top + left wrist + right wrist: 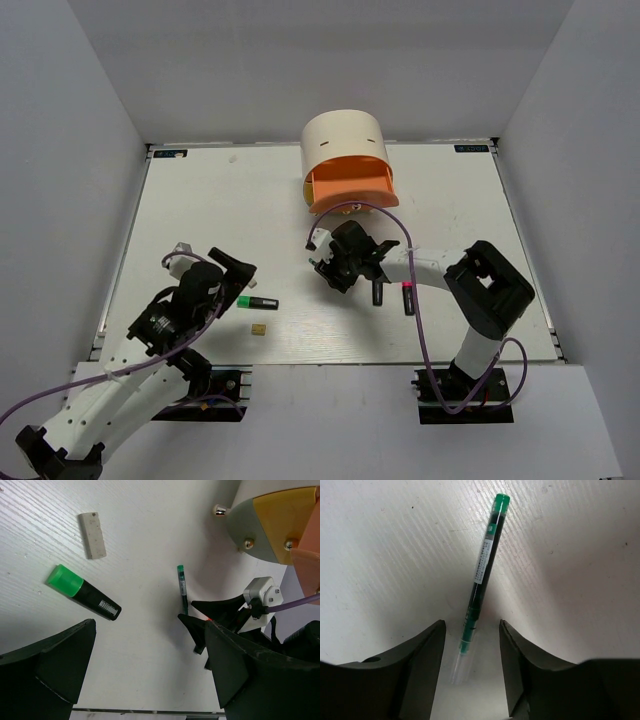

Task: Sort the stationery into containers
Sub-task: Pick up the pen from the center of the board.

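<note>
Stationery lies loose on the white table (200, 200), in front of the unit; going big to small.

Cream half-cylinder desk unit (345, 140) stands at the far edge, centre; its peach-orange drawer (350, 185) is pulled out toward the arms; from the left wrist I see the yellow drawer (285, 520) and pale grey drawer (245, 525) below it, both pushed in, knobs showing.

Right gripper (471, 625) is low over the table just in front of the unit, jaws apart, one finger on each side of the dark-green pen (482, 575); I see a gap on both sides, so nothing is clamped.

Left gripper (150, 625) hangs above the near-left area, jaws wide, nothing between them.

Green-capped highlighter (257, 302) lies flat just right of the left gripper; pink-capped highlighter (408, 297) lies under the right forearm; another black highlighter (378, 291) lies just left of it, and I can't tell its cap colour.

Pen lies flat, green cap pointing away from the right wrist, clear tip between the fingers.

White eraser (92, 535) lies near the green cap, apart from it.

Tiny tan block (259, 328) sits just nearside of the green-capped highlighter, not touching.
</note>
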Tool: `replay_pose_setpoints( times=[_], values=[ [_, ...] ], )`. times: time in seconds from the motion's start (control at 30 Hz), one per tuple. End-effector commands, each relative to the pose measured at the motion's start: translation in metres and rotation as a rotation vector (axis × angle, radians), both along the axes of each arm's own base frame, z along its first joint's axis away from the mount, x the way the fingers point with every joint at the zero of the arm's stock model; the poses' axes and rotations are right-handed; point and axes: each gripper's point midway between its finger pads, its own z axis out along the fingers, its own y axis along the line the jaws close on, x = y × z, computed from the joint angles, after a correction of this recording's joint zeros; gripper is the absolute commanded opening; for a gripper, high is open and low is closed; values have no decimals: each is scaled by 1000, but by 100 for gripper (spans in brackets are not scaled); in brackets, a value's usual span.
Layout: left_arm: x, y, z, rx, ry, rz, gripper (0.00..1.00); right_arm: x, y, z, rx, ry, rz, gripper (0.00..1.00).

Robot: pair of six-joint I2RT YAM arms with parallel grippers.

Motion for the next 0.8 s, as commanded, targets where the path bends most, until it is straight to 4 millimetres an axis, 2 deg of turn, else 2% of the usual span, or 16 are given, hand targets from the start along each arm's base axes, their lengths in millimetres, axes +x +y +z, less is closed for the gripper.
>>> replay_pose_setpoints(
  times=[0.0,0.13,0.2,0.27,0.4,0.57,0.6,0.77],
  values=[
    [-2,-1,-5,-6,23,-1,100,-5,4,-2,1,36,13,51],
    [-3,0,-7,-1,31,-1,100,-17,-1,-8,-5,72,35,40],
    [-4,0,-11,-4,40,6,100,-22,-3,-11,-11,81,46,30],
    [-5,1,-12,-7,48,12,100,-24,-4,-9,-7,76,64,19],
    [-8,-2,-19,-26,74,12,100,-34,-3,2,23,67,132,5],
    [-11,-6,-29,-62,133,34,100,-39,9,56,149,-11,246,0],
    [-13,-7,-35,-71,156,42,100,-40,10,70,174,-38,258,0],
    [-13,-12,-38,-114,191,67,100,-44,23,140,304,-115,346,0]
  ],
)
